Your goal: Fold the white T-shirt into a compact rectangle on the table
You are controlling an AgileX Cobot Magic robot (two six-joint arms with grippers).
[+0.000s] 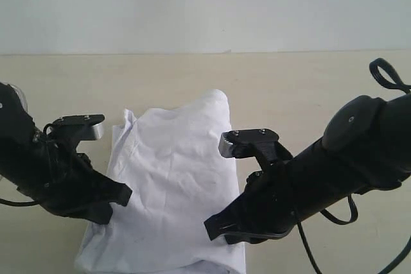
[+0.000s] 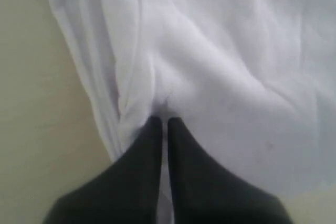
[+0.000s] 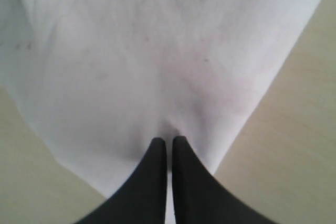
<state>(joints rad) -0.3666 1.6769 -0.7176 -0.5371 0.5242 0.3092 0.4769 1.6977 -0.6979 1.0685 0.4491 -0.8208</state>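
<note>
1. Stretched out lengthwise on the pale bench [image 1: 308,88]: the white T-shirt [image 1: 173,178], plain side up, no print showing. Already narrowed to a long strip running from the near edge away toward the wall.
2. Left jaws pinched tight on the strip's left long edge, with cloth puckering right at the tips in the left wrist view. Stacked layers fanning out just beside them.
3. Right jaws likewise closed on fabric at the right long edge, a small gather at the tips. Bare bench on both sides of the cloth in that wrist view.
4. Both grips in the near half of the strip, the left a touch farther along than the right. Left arm [image 1: 58,178] and right arm [image 1: 321,165] low over the bench; far end humped up and untouched.
5. Looks like the cross-fold stage: sides seemingly in, near end next to be carried over toward the far end to halve the strip.
6. Best done by lifting both edges together and level, only high enough to clear the layer below, since uneven height means a skewed fold.
7. Then straight along the strip, holding the two grips equally far apart to avoid sagging or bunching between them.
8. Worth minding the left side: several loose layers there, with a risk of catching only the top one and losing the rest.
9. Finally, down with the near hem matched to the far end, and no release before the cloth rests flat.
</note>
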